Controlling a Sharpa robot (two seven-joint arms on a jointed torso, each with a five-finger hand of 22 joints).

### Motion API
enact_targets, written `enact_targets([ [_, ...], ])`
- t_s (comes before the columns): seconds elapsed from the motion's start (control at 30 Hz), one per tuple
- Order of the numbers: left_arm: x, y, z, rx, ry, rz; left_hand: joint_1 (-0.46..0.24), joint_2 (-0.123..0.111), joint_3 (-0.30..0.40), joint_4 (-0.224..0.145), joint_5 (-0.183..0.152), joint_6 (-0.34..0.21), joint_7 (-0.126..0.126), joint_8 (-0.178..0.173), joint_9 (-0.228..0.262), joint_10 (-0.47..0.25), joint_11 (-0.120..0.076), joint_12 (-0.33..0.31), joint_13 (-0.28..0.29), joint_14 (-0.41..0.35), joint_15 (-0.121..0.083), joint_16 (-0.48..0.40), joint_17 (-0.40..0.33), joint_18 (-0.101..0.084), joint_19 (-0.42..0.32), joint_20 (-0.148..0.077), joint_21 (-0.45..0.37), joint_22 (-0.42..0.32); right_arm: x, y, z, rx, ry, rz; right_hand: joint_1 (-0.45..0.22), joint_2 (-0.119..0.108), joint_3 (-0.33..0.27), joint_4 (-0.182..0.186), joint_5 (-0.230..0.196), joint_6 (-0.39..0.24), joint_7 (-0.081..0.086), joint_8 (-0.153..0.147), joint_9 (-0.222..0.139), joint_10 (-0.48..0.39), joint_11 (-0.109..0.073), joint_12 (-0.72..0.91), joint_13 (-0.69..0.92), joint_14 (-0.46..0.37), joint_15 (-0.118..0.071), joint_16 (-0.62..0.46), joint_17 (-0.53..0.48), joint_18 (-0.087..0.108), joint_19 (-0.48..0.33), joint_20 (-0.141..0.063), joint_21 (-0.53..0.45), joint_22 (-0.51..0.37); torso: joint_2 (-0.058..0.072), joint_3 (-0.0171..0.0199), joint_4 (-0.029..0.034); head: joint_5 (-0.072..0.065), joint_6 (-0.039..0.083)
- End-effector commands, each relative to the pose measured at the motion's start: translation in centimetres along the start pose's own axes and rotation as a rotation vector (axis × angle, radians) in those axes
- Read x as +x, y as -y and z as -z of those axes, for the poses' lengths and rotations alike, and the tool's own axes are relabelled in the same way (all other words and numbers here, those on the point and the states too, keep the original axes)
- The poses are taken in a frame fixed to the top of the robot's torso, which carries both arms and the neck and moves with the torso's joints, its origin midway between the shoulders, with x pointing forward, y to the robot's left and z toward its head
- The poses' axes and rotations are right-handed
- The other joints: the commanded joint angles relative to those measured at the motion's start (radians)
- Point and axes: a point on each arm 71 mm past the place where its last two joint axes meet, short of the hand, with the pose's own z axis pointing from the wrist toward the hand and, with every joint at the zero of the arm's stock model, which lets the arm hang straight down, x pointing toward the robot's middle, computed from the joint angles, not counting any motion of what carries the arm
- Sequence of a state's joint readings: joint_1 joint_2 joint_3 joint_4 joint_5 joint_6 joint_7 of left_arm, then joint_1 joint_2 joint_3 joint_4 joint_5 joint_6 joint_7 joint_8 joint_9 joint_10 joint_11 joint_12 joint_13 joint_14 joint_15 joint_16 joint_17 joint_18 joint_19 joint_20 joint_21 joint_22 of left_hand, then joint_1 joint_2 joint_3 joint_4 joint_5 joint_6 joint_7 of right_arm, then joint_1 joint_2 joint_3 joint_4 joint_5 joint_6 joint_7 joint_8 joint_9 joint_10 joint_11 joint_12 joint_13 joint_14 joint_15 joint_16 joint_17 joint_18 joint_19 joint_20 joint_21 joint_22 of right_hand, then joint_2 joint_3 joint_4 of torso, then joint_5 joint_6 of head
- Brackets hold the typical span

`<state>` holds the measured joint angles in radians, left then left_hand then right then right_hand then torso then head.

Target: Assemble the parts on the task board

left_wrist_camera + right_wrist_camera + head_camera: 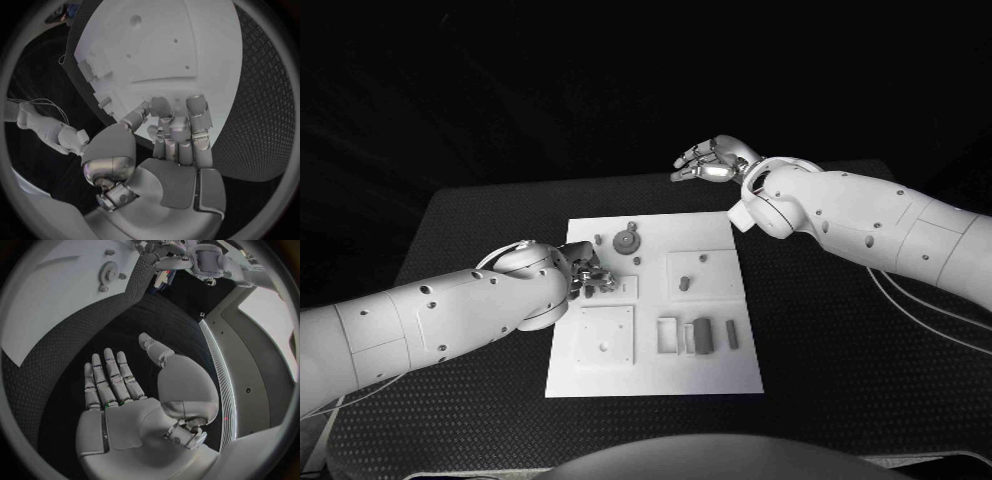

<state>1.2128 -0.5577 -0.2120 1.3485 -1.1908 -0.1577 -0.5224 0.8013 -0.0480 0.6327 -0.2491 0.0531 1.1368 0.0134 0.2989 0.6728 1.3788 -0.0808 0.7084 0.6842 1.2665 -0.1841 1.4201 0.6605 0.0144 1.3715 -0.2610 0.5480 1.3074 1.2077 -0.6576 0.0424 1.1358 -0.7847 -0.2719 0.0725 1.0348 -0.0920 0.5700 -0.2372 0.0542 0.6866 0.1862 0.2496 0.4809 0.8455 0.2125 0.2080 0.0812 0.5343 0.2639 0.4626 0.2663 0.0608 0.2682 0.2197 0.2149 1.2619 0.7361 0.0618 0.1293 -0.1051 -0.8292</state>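
A: Where was the task board [711,355]?
B: Mid tabletop [473,230], one white plate. Left hand [581,272] sat over its left edge, about halfway along, fingers curled down onto the board.
A: Holding a part?
B: Couldn't tell. Fingertips [161,106] bunched together, whatever was under them was hidden.
A: Right hand [708,160]?
B: Off the board, past its far right corner, near the tabletop's far edge. Fingers straight and apart, nothing held, well apart from every part.
A: Parts count?
B: One gear [627,241] near the board's far edge, just beside the left hand. Two upright blocks [702,333] plus two white frames [668,335] toward the near right corner. One small peg [684,284] on the right side. Smaller bits too tiny to count.
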Motion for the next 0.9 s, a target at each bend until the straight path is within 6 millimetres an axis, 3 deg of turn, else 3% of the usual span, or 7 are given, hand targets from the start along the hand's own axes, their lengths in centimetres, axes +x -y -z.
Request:
enact_targets([
  [0.03,1.01,-0.34,-0.07,-0.024,-0.036,0.005,-0.002,-0.015,-0.009,0.004,-0.003,0.012,0.022,0.003,-0.001,-0.016,0.005,0.004,0.002,-0.004,0.000,-0.001,-0.002,0.010,-0.002,-0.006,-0.005,0.016,0.11,-0.04,-0.01,-0.007,-0.014,-0.001,-0.005,0.007,-0.007,0.001,-0.005,-0.003,0.043,0.007,-0.002,0.009,-0.001,-0.003,-0.001,0.005,0.002,-0.007,-0.002,-0.016,0.002,0.001,-0.005,0.001,0.000,-0.0003,0.0000,0.000,0.001],
  [0.2,0.99,-0.33,-0.08,-0.023,-0.033,0.007,-0.010,-0.015,-0.042,-0.002,0.000,0.011,0.021,0.003,0.000,-0.018,0.005,0.005,0.003,-0.004,0.000,0.000,-0.003,0.010,-0.002,-0.007,-0.007,0.017,0.14,-0.05,-0.02,-0.007,-0.016,-0.001,-0.005,0.007,-0.007,0.001,-0.005,-0.003,0.043,0.007,-0.002,0.009,-0.001,-0.003,-0.002,0.005,0.003,-0.007,-0.002,-0.016,0.002,0.001,-0.006,0.001,0.000,-0.0002,0.0003,0.000,0.000],
  [0.9,0.80,-0.38,-0.15,-0.018,-0.014,0.020,-0.017,-0.025,-0.066,0.000,-0.002,0.011,0.021,0.003,0.001,-0.019,0.004,0.006,0.003,-0.005,-0.001,0.000,-0.006,0.011,-0.003,-0.007,-0.010,0.016,0.16,-0.05,-0.03,-0.007,-0.017,-0.001,-0.005,0.007,-0.007,0.001,-0.005,-0.002,0.043,0.008,-0.002,0.010,-0.001,-0.004,-0.003,0.004,0.003,-0.008,-0.002,-0.017,0.001,0.001,-0.007,0.003,0.000,-0.0004,0.0012,-0.002,0.004],
])
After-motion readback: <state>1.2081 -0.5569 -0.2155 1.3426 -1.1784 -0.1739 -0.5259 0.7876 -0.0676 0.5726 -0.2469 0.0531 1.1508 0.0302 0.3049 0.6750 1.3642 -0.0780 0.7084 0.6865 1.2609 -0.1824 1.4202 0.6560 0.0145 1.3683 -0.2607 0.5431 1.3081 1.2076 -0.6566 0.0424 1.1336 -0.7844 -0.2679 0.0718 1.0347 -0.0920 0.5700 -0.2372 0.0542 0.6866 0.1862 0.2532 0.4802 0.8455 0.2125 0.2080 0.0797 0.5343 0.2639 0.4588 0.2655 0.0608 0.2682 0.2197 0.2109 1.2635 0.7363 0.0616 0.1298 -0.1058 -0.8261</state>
